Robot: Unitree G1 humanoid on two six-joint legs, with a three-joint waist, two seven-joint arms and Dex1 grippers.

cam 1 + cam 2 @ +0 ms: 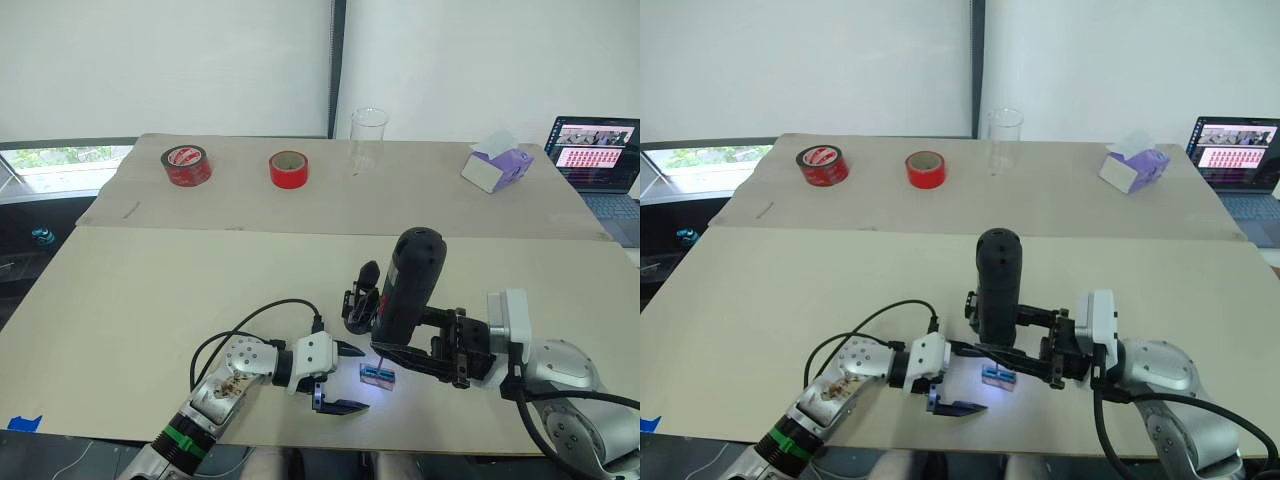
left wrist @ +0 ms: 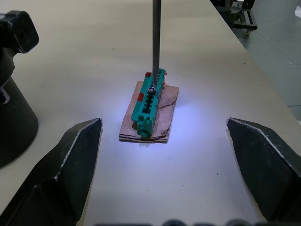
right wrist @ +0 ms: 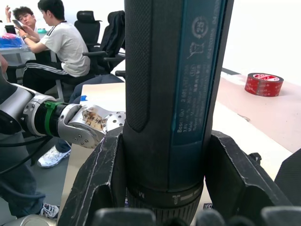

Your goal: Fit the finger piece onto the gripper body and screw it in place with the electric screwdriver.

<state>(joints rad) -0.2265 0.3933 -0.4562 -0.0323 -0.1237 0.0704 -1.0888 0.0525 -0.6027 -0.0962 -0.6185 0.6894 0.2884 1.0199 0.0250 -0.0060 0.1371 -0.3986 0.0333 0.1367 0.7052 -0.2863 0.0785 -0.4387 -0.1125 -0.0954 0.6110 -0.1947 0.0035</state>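
Right claw (image 1: pixel 415 335) is clamped on the electric screwdriver (image 1: pixel 405 285), holding it near upright, bit down. Tip light is on, lighting the bench (image 1: pixel 150 300) around a small green screw holder (image 2: pixel 149 101) sitting on a scrap of brown card (image 2: pixel 162 117). In the left wrist view the bit (image 2: pixel 155 42) is touching a screw head in the holder's row, so my read is it's picking up a screw, not driving one yet.

Left claw (image 1: pixel 335 378) is spread wide and empty, low over the bench, fingers either side of the holder but not touching it. Likely parked there to steady or watch the pickup.

Gripper body (image 1: pixel 360 300) stands on the bench just behind the screwdriver, partly hidden by it, with its pointed finger sticking up. Can't tell whether the finger piece is already fitted on it; no loose one visible.

Clutter is all well apart on the far bench: two red tape rolls (image 1: pixel 187 165) (image 1: pixel 289 169), clear beaker (image 1: pixel 368 140), purple tissue box (image 1: pixel 497 165), laptop (image 1: pixel 595 150). People are seated in the background of the right wrist view.

Obstruction: left claw fingers and the gripper body crowd the screwdriver's path from holder to body.
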